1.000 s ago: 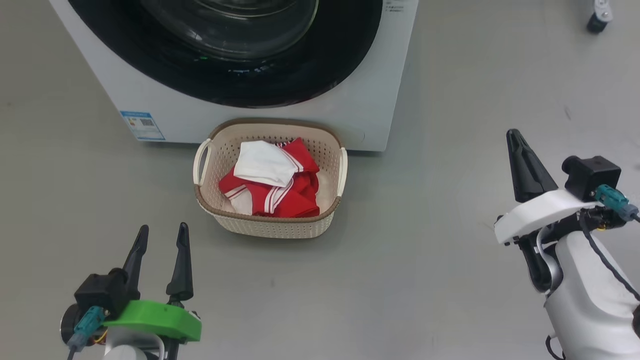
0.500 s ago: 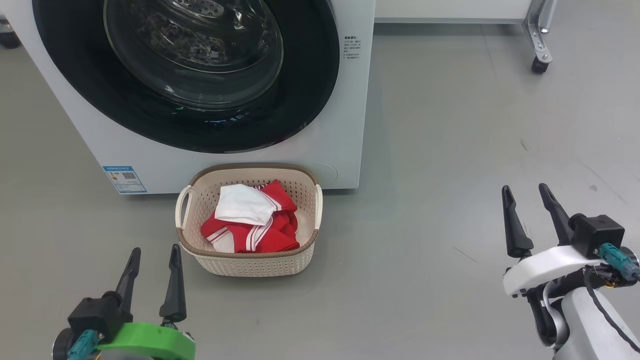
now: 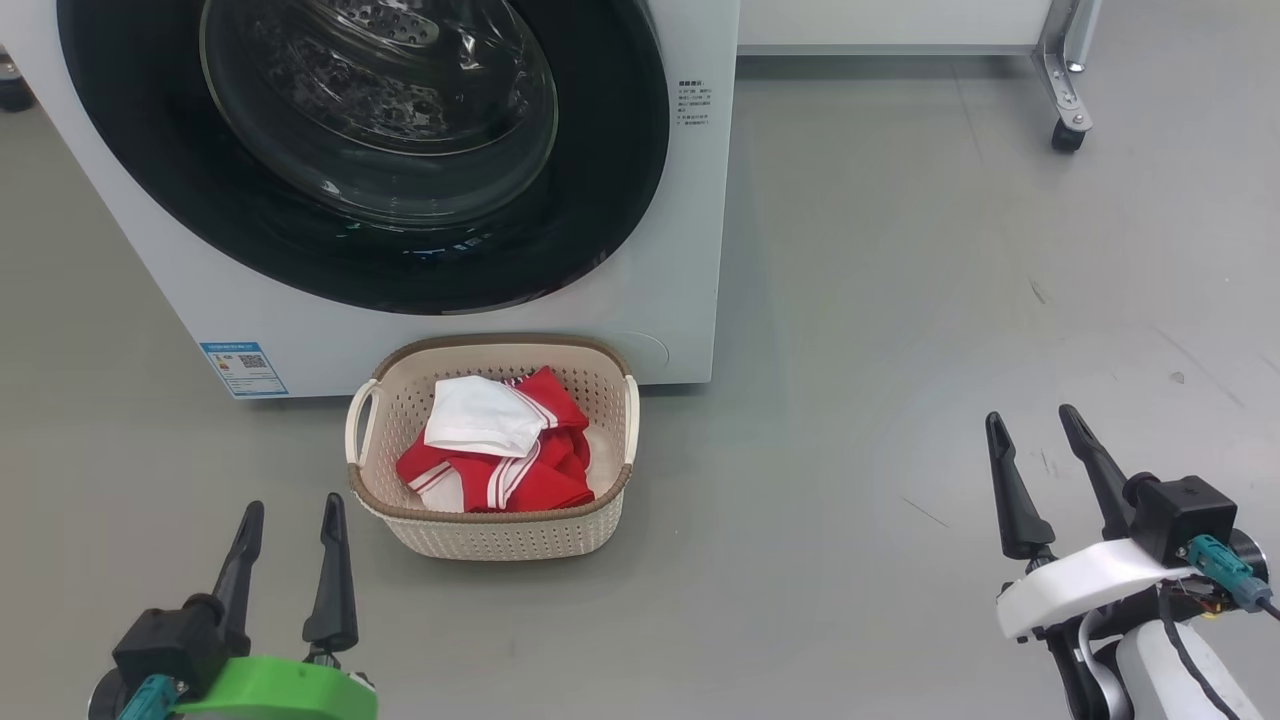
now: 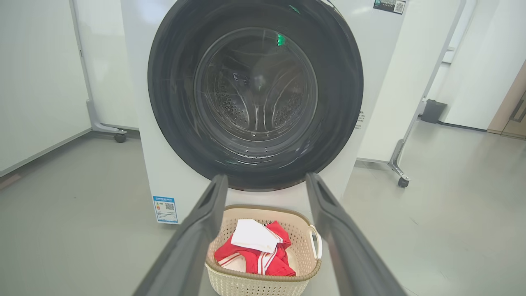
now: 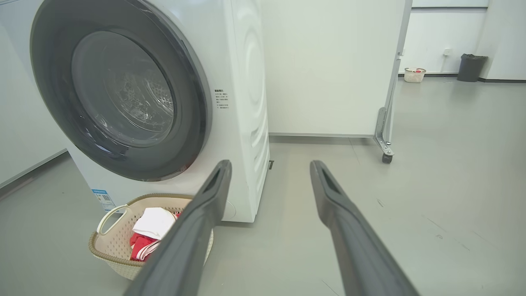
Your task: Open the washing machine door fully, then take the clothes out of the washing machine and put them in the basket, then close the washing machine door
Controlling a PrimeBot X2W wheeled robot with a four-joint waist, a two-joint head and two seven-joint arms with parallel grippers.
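Finding the door (image 3: 365,120) sitting flush on the washer (image 3: 700,250), so judging it closed. Finding the clothes (image 3: 500,465) lying in the basket (image 3: 490,343), white piece atop red, with the basket standing just before the washer, below the door. Judging all three steps done, with nothing seeming left but backing away.

Noting the left gripper (image 3: 294,503) hanging low, fingers spread, pinching nothing. Noting the right gripper (image 3: 1029,414) likewise spread and bare, well apart from the basket.

Getting from the left wrist view a head-on look through the glass into the drum (image 4: 254,107), seemingly bare of cloth, plus a green light (image 4: 280,40) high on the door. Getting from the right wrist view the washer's side, a wheeled partition (image 5: 328,61), and a far basket (image 5: 415,75) and dark bin (image 5: 472,68) by the wall. Getting both grippers together from the head view.
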